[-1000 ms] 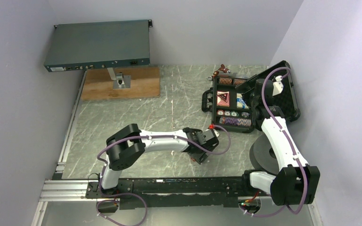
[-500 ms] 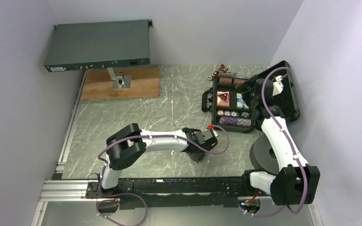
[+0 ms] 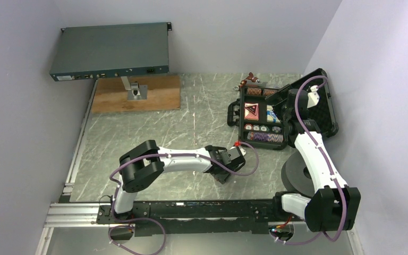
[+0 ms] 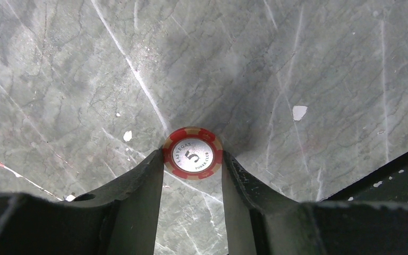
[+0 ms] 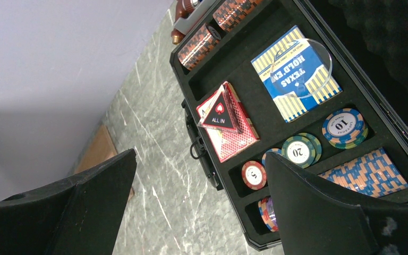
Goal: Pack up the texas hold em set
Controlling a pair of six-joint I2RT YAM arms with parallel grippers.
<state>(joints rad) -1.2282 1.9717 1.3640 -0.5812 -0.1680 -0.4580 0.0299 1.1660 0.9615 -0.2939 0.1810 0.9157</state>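
A red "5" poker chip (image 4: 193, 154) sits between the fingertips of my left gripper (image 4: 193, 159), which is shut on it, close over the marble table. In the top view this gripper (image 3: 222, 174) is at the near middle, left of the case. The open black case (image 3: 243, 114) stands at the right. It holds a red card deck with an "ALL IN" triangle (image 5: 228, 122), a blue Texas Hold'em deck (image 5: 297, 79), loose chips marked 10 (image 5: 344, 127), 20 (image 5: 300, 150) and 5 (image 5: 254, 175), and chip rows (image 5: 369, 172). My right gripper (image 5: 201, 156) hovers open and empty above the case.
The case lid (image 3: 324, 106) stands open against the right wall. Small items (image 3: 249, 79) lie behind the case. A grey disc (image 3: 296, 175) lies by the right arm. A wooden board (image 3: 136, 93) and a teal rack unit (image 3: 111, 51) are at the back left.
My left gripper has closed on the chip, still low over the table. The right arm has not moved.
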